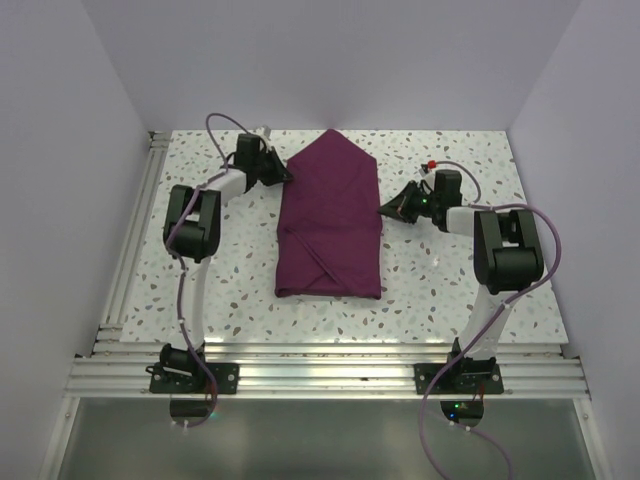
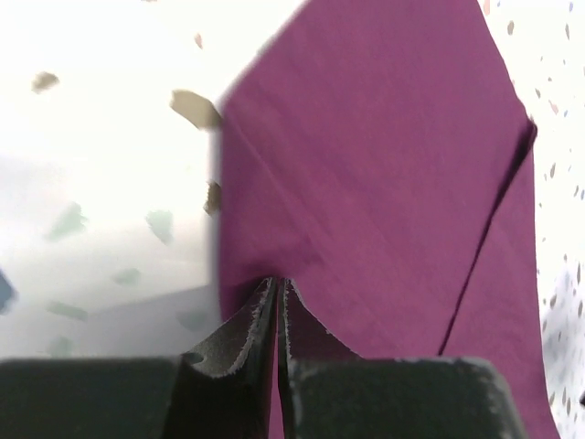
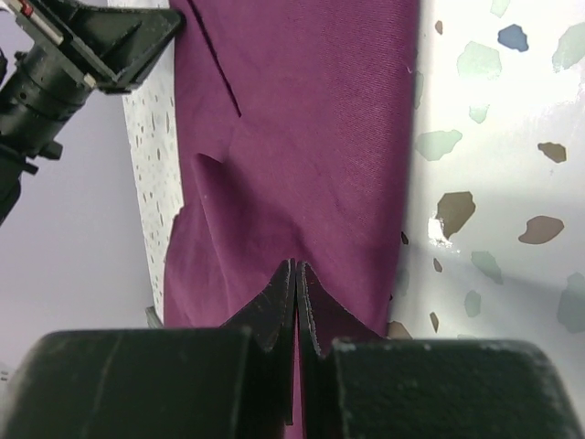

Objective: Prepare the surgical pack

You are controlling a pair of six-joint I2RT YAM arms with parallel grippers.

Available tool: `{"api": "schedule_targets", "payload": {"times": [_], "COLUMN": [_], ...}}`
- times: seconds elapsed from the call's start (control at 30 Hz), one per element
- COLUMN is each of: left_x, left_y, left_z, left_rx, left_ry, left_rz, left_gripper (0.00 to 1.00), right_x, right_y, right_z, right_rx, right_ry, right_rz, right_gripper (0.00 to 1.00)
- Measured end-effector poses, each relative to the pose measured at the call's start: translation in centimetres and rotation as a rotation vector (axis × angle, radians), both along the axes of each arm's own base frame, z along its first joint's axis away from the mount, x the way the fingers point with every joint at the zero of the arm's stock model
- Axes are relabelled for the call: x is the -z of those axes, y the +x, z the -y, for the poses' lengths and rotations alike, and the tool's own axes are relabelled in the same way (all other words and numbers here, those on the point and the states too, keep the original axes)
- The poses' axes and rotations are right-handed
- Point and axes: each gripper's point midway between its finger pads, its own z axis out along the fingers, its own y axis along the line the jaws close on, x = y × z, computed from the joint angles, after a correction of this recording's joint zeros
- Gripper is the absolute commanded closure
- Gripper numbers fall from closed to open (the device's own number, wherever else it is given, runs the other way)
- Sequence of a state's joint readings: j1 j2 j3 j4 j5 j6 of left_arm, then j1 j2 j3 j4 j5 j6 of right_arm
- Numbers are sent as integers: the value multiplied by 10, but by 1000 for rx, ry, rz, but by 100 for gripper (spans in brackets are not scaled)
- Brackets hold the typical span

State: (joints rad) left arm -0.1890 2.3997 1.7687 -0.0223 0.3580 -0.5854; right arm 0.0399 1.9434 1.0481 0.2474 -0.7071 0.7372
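Surgical pack point(image 1: 330, 225), folded with a pointed far end, is laid mid-surface point(image 1: 450, 290). Its opposite side edges are pinched by the closed left gripper point(image 1: 286, 173) and right gripper point(image 1: 386, 210). Folds could be undone if edges are pulled unevenly.

The surgical pack point(image 2: 366, 183) runs off both wrist views; cloth between the shut fingers point(image 2: 239, 346) cannot be told.
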Motion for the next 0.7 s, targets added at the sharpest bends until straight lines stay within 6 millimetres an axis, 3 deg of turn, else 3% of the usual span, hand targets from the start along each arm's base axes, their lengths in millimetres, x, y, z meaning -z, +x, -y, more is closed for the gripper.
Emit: {"api": "schedule_targets", "payload": {"times": [0.2, 0.43, 0.57, 0.7], "left_x": [-2, -4, -6, -10], "left_y": [43, 81, 74, 43], "left_z": [-26, -41, -43, -49], "left_rx": [-98, -134, -128, -124], "left_ry": [10, -8, -20, -21], "left_rz": [35, 91, 102, 64], "left_gripper": [91, 80, 67, 55], "right_x": [-1, -1, 2, 12], "right_y": [0, 2, 16, 41], "right_z": [0, 1, 2, 4], "right_rx": [-4, -9, -17, -20], "right_ry": [-4, -15, -40, -70], "right_rz": [8, 14, 11, 9], "right_gripper": [100, 100, 85, 72]}}
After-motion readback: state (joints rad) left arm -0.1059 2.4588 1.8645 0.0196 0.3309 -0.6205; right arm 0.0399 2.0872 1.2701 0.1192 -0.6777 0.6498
